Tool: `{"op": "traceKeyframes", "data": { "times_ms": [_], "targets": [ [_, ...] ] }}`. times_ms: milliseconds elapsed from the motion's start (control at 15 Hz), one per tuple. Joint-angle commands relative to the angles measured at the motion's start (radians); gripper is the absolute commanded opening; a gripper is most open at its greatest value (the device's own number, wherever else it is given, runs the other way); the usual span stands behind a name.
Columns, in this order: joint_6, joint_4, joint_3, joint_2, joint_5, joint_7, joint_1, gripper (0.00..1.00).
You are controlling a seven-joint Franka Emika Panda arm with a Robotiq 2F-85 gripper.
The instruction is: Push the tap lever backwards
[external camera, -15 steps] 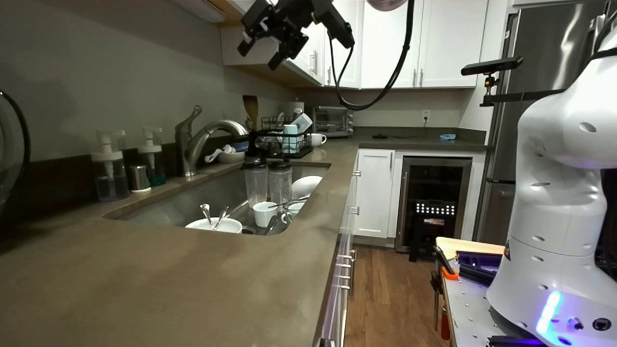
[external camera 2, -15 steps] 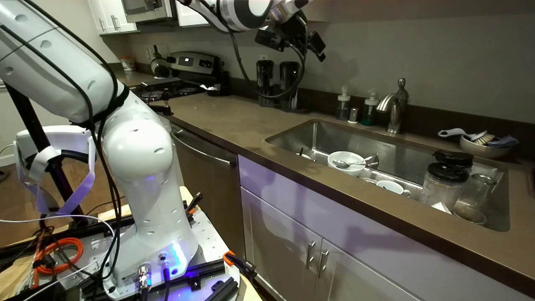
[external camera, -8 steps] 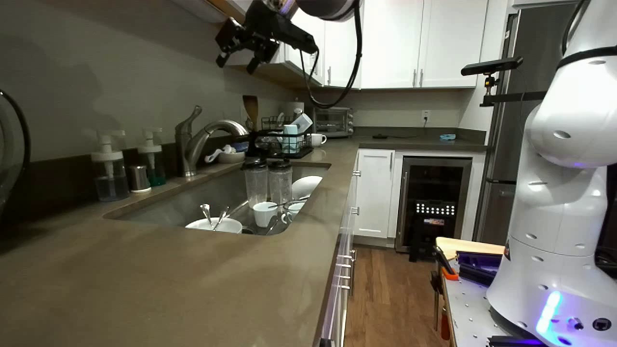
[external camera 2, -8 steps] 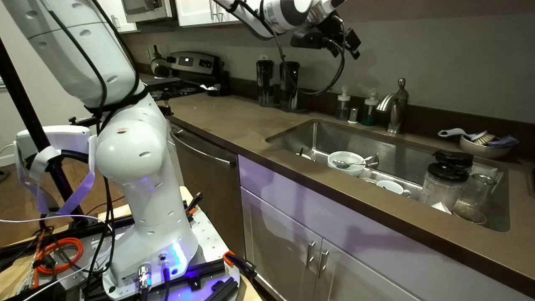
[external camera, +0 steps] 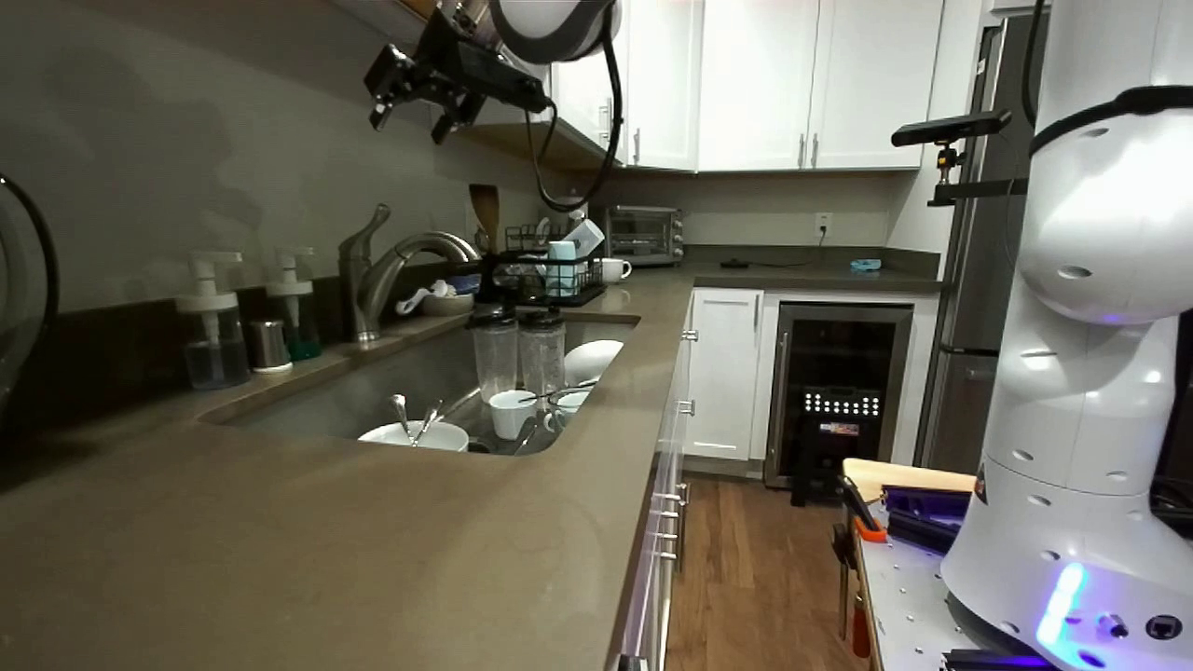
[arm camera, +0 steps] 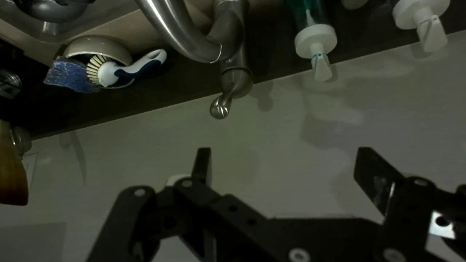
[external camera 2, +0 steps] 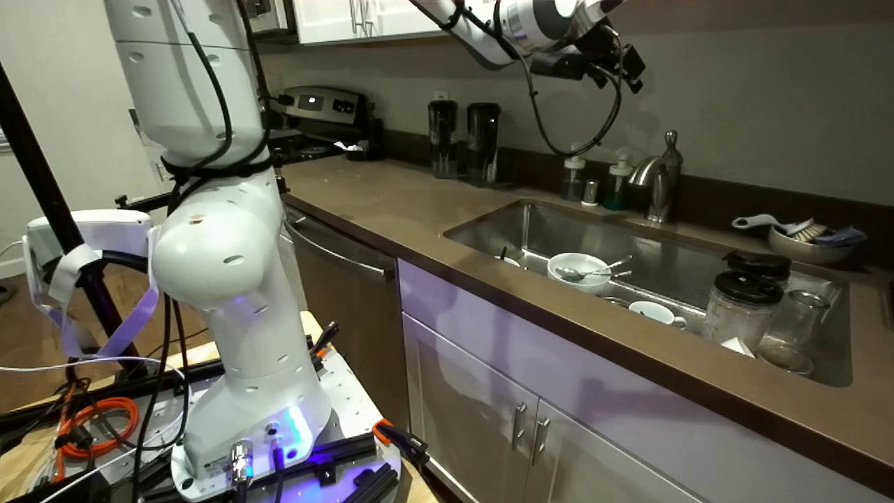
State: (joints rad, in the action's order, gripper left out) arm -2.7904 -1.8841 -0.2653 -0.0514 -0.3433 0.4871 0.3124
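Observation:
The tap lever (external camera: 371,230) is a slim grey metal stick rising from the base of the arched steel faucet (external camera: 424,244) behind the sink. It points up in both exterior views (external camera 2: 671,145), and its rounded tip shows in the wrist view (arm camera: 220,108). My gripper (external camera: 410,127) is open and empty. It hangs in the air above the lever and apart from it, near the wall. In an exterior view (external camera 2: 620,82) it is above and left of the faucet. In the wrist view the lever lies beyond the fingertips, toward the left finger (arm camera: 203,163).
Pump-top soap bottles (external camera: 212,345) and a metal cup (external camera: 269,347) stand beside the faucet. A bowl with a brush (external camera 2: 796,246) is on its other side. The sink (external camera 2: 559,227) holds dishes and jars. A wall (arm camera: 255,145) and upper cabinets (external camera: 755,93) are close to the arm.
My open gripper has moved toward the wall and the faucet, leftward in an exterior view and rightward in an exterior view. The arm swung with it. The tap lever has not moved.

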Motion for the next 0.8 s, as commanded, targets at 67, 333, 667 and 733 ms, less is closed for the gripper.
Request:
{"op": "traceKeyframes", "data": {
  "times_ms": [67,333,667,733],
  "targets": [
    [0.086,0.148,-0.001,-0.111,0.014,0.009,-0.006,1.00],
    [0.131,0.222,0.006,-0.167,0.013,0.014,-0.005,1.00],
    [0.107,0.216,0.037,-0.173,0.038,-0.007,-0.026,1.00],
    [0.109,0.224,0.189,-0.167,0.128,-0.059,-0.165,1.00]
  ]
}}
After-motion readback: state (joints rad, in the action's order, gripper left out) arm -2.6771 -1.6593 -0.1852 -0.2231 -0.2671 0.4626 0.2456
